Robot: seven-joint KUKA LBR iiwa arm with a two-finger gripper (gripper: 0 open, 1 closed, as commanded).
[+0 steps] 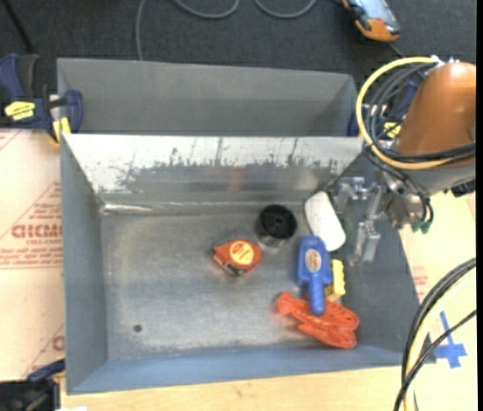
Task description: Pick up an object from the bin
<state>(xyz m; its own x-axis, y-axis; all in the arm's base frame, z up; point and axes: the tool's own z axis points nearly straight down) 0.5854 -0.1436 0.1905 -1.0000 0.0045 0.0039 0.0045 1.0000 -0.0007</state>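
Bin [156, 306]: six things, one of each, toward 3 o'clock.
Tool [367, 242]: over the 3 o'clock wall; opening cannot be told.
White oblong [324, 221]: just beside the tool, at its 9 o'clock; long axis 11 to 5.
Others: black disc [276, 223], orange tape [237, 255], blue toy [312, 268], yellow piece [337, 279], red thing [323, 324].

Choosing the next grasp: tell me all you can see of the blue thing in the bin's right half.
The blue thing looks like plastic, long and narrow, with a rounded upper end bearing a pale spot. It lies in the bin. Its lower end overlaps the orange-red piece; a small yellow piece lies against its right side in the view.
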